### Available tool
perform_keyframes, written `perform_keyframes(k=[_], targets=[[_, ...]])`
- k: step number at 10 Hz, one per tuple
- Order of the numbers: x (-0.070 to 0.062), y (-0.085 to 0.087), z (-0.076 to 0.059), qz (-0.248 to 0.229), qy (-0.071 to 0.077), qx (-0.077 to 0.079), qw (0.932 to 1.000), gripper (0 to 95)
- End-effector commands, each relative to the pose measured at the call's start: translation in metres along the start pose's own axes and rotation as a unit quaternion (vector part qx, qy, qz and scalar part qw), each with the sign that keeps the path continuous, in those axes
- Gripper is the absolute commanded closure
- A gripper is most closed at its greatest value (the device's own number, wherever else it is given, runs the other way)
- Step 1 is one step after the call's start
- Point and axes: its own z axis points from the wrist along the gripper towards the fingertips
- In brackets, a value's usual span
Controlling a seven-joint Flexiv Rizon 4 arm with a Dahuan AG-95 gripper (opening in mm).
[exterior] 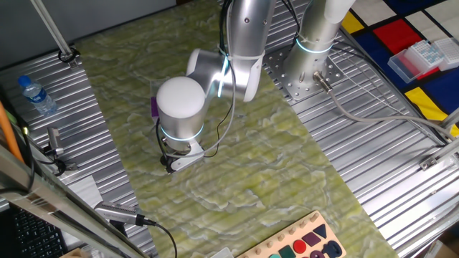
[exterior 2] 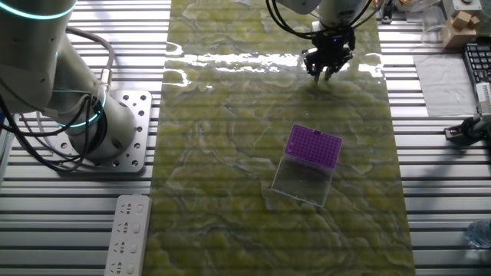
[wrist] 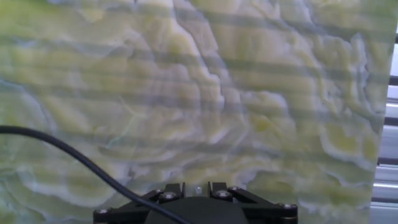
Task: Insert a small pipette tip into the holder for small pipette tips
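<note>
One fixed view: arm fills centre frame over the green marbled mat [exterior: 237, 172]; a purple sliver of the holder for small pipette tips [exterior: 154, 107] peeks out left of the wrist; gripper partly hidden. Other fixed view: gripper [exterior 2: 325, 73] hangs at upper right, well apart from the holder [exterior 2: 313, 146] lying mid-frame on the mat; jaws look nearly together, grasp cannot be told, no tip discernible. Hand view: mat, a black cable [wrist: 74, 158] and metal table at right; fingers at the bottom edge.
</note>
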Motion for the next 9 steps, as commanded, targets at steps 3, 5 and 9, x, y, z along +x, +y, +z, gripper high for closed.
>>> perform_keyframes(k=[3,5,9], targets=[[0.0,0.0004,0.0001,-0.008,-0.001,0.001,1.0,95.0],[0.0,0.0004,0.0001,-0.028,-0.001,0.004,0.9996,95.0],[0.0003,0.0,-0.0048,-0.101,0.001,0.006,0.9949,95.0]])
